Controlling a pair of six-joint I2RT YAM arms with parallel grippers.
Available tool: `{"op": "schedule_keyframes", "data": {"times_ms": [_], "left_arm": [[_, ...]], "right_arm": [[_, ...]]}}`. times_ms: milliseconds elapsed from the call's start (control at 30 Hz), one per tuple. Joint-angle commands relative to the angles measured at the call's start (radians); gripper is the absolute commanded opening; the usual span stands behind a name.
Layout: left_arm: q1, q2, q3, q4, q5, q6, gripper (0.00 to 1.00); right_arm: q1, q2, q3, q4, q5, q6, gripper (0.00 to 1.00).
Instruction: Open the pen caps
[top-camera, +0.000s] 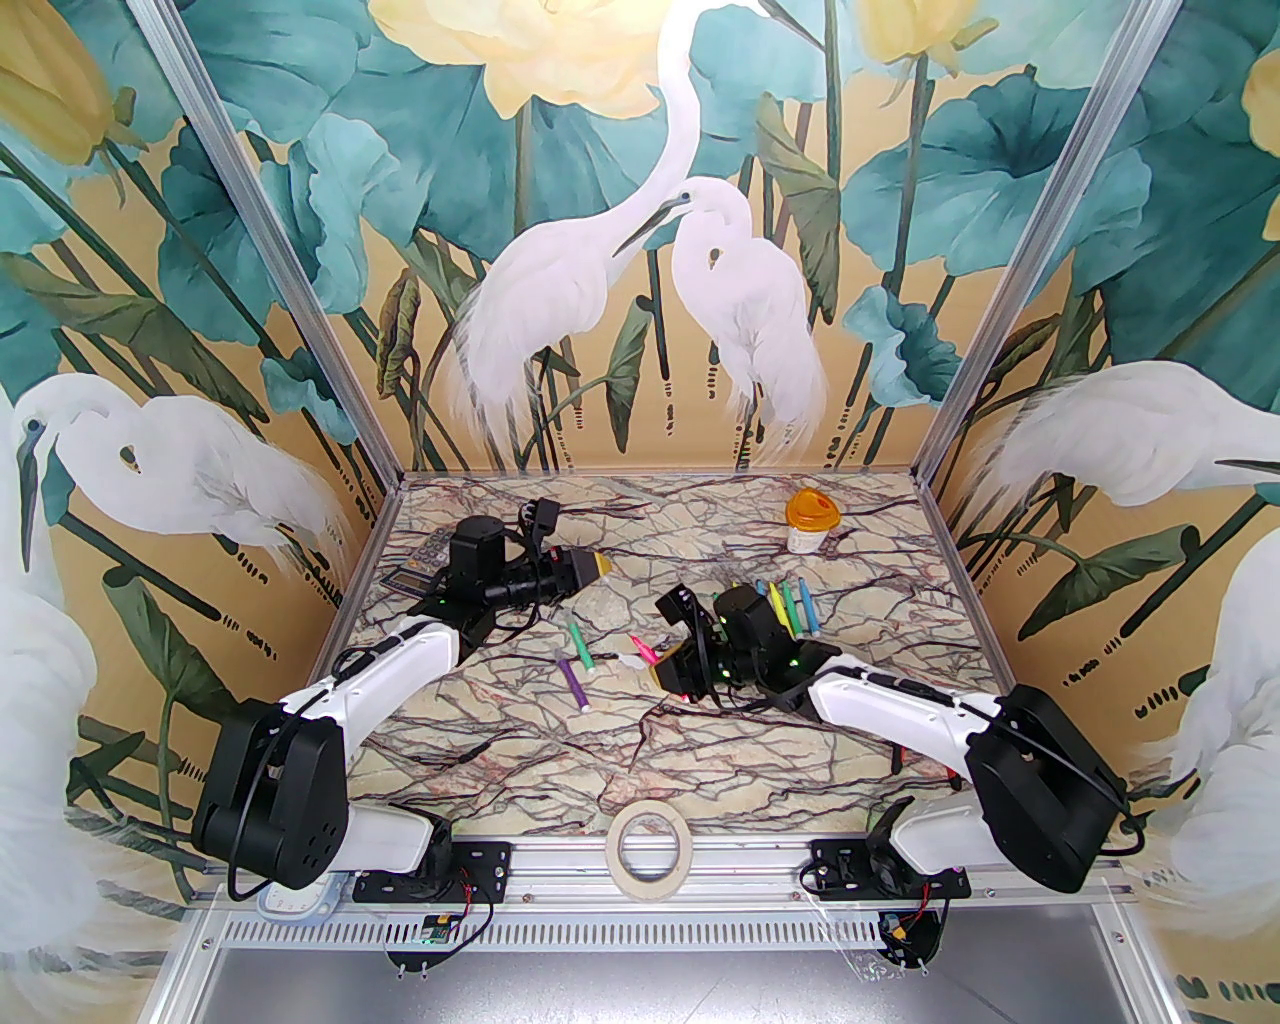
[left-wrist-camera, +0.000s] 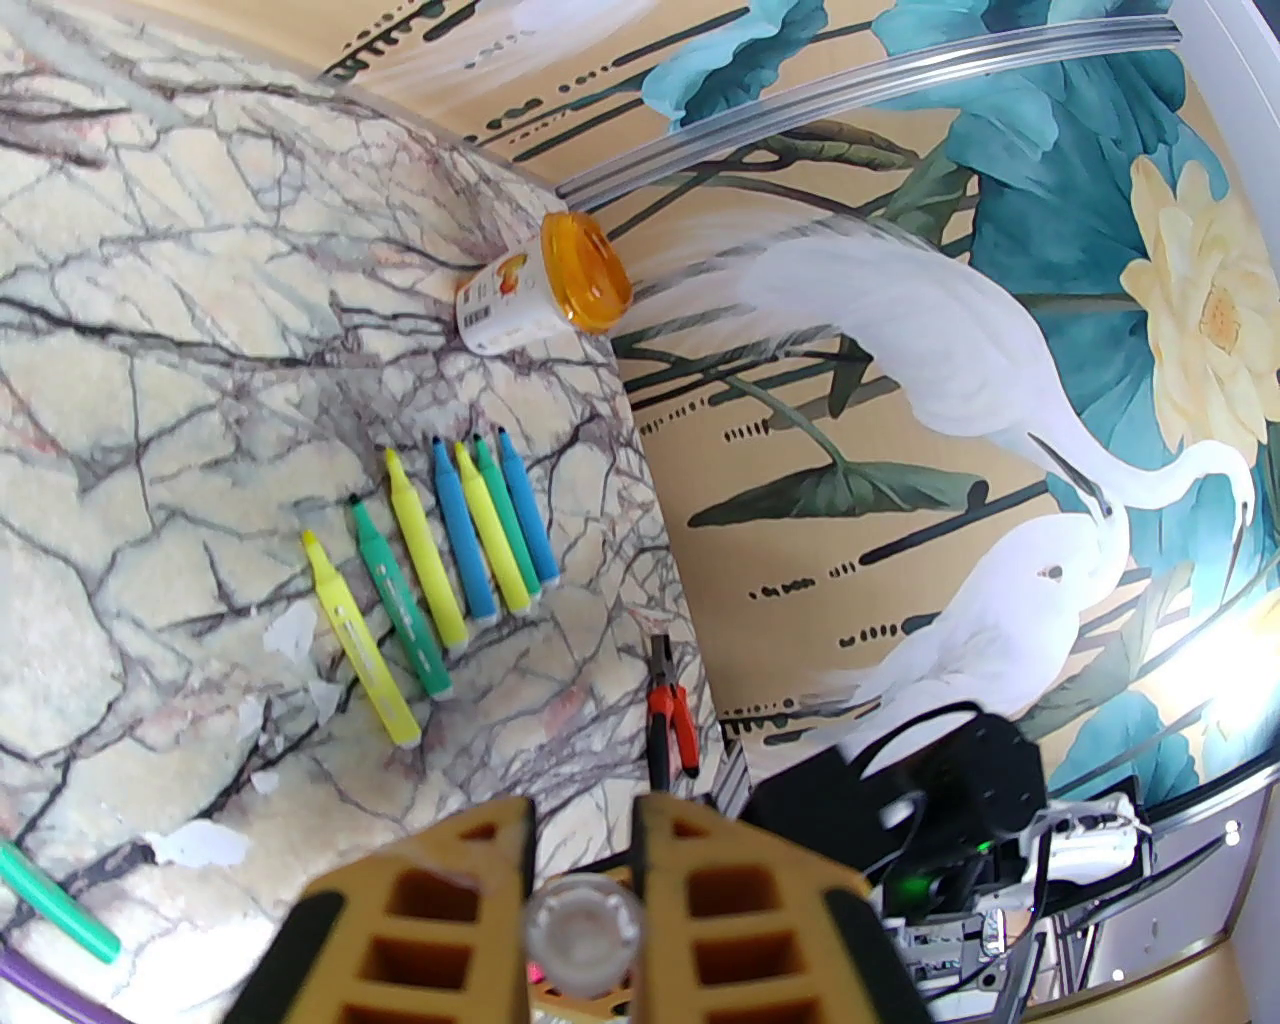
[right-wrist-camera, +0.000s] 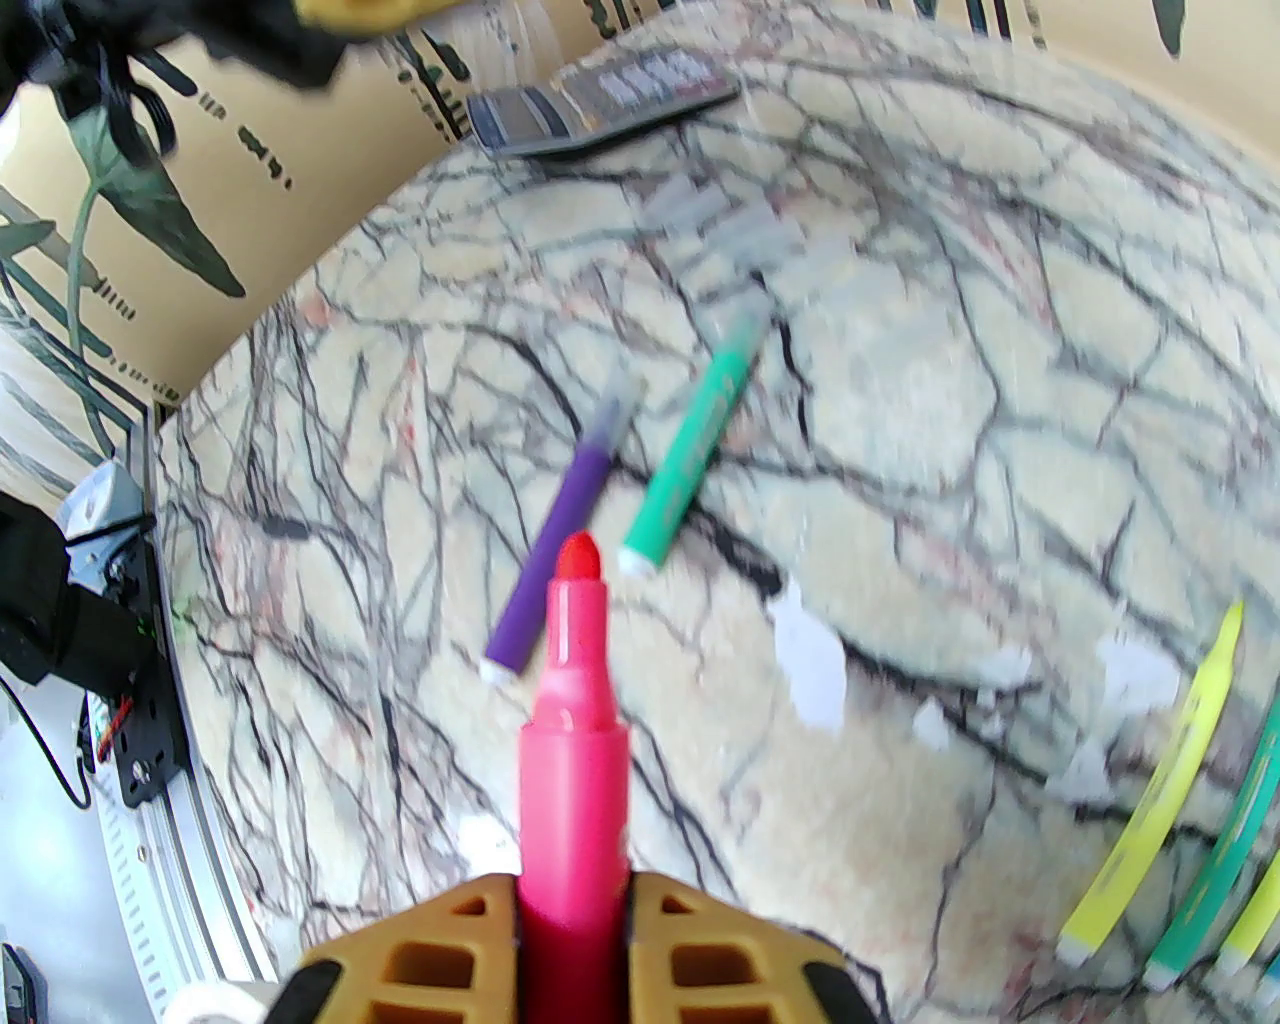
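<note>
Item: my left tool (left-wrist-camera: 583, 830), clamped on one clear cap (left-wrist-camera: 585, 935).
Item: my right tool (right-wrist-camera: 575, 900), clamped on pink pen (right-wrist-camera: 573, 720), tip bare.
Done, I judge: seven pens (left-wrist-camera: 460, 540) rowed near the jar (top-camera: 808, 520), tips bare.
Outstanding: purple pen (right-wrist-camera: 560, 540) and green pen (right-wrist-camera: 690, 450), seemingly capped, farther from the jar on the desk (right-wrist-camera: 900, 350).

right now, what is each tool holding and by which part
The right tool clamps the pink pen around its barrel, uncapped tip pointing out. The left tool pinches a clear pen cap by its sides.
</note>
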Motion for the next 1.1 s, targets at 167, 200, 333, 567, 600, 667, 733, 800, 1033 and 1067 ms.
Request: {"op": "schedule_keyframes", "data": {"times_ms": [167, 200, 333, 567, 600, 667, 733, 800, 1033, 1067], "left_arm": [[-0.014, 0.098, 0.122, -0.288, -0.228, 0.177, 0.00], [-0.025, 0.114, 0.153, -0.358, -0.287, 0.214, 0.00], [-0.063, 0.188, 0.255, -0.526, -0.419, 0.292, 0.00], [-0.111, 0.322, 0.407, -0.713, -0.566, 0.356, 0.00], [-0.114, 0.343, 0.426, -0.728, -0.562, 0.362, 0.00], [-0.121, 0.383, 0.461, -0.755, -0.561, 0.371, 0.00], [-0.125, 0.417, 0.492, -0.775, -0.560, 0.380, 0.01], [-0.128, 0.445, 0.515, -0.786, -0.560, 0.386, 0.01], [-0.132, 0.515, 0.563, -0.819, -0.555, 0.413, 0.04], [-0.133, 0.521, 0.566, -0.819, -0.552, 0.416, 0.04]], "right_arm": [[-0.061, 0.026, 0.038, -0.018, 0.214, 0.080, 0.00], [-0.065, 0.046, 0.053, -0.030, 0.256, 0.096, 0.00], [-0.070, 0.118, 0.115, -0.056, 0.367, 0.142, 0.00], [-0.070, 0.245, 0.219, -0.112, 0.516, 0.207, 0.00], [-0.070, 0.262, 0.231, -0.117, 0.522, 0.214, 0.00], [-0.070, 0.294, 0.248, -0.118, 0.527, 0.229, 0.00], [-0.070, 0.328, 0.269, -0.126, 0.528, 0.237, 0.00], [-0.069, 0.359, 0.288, -0.135, 0.533, 0.240, 0.00], [-0.068, 0.411, 0.319, -0.144, 0.534, 0.247, 0.00], [-0.068, 0.416, 0.323, -0.148, 0.537, 0.244, 0.00]]}}
